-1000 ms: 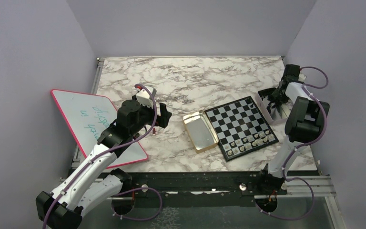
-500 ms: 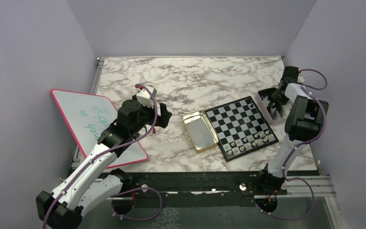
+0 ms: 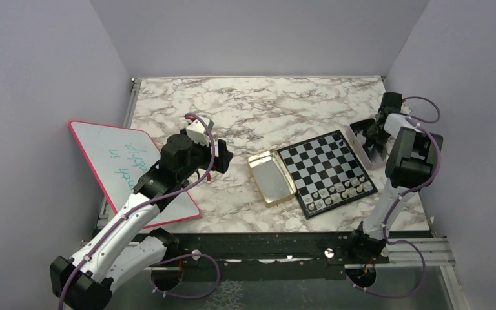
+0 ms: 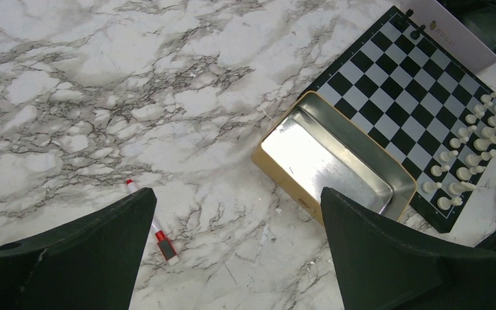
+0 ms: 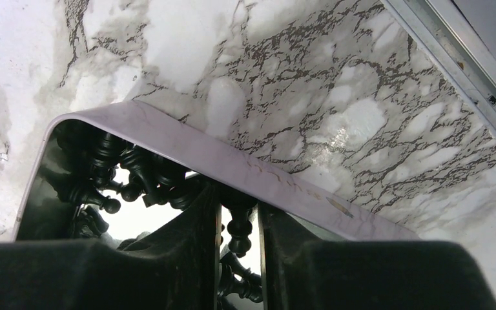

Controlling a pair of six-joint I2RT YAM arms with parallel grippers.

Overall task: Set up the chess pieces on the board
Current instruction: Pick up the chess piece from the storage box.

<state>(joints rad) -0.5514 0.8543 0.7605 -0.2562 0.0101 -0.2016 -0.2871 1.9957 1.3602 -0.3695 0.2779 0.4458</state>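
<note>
board (image 3: 327, 171): lies flat on the marble bench (image 3: 245, 110). a gold tin (image 3: 271, 177), open side up, touches the board's left edge.

pale chess pieces (image 3: 342, 189): stand in the two rows along the board's near edge. two black pieces (image 4: 413, 20) stand at the board's far corner.

white tray (image 5: 232, 168): just beside the board's right edge, holding a heap of black chess pieces (image 5: 123, 174).

right gripper (image 5: 237, 213): down inside that tray, fingers narrowed to either side of a single black piece (image 5: 239, 232). whether that piece is clamped cannot be told.

left gripper (image 4: 232, 258): released, jaws spread wide, hanging above the bench well left of the board. a small red-and-white marker (image 4: 155, 229) lies on the bench under it.

pink-rimmed whiteboard (image 3: 123, 168): farther left of the board, at the bench's left edge.
</note>
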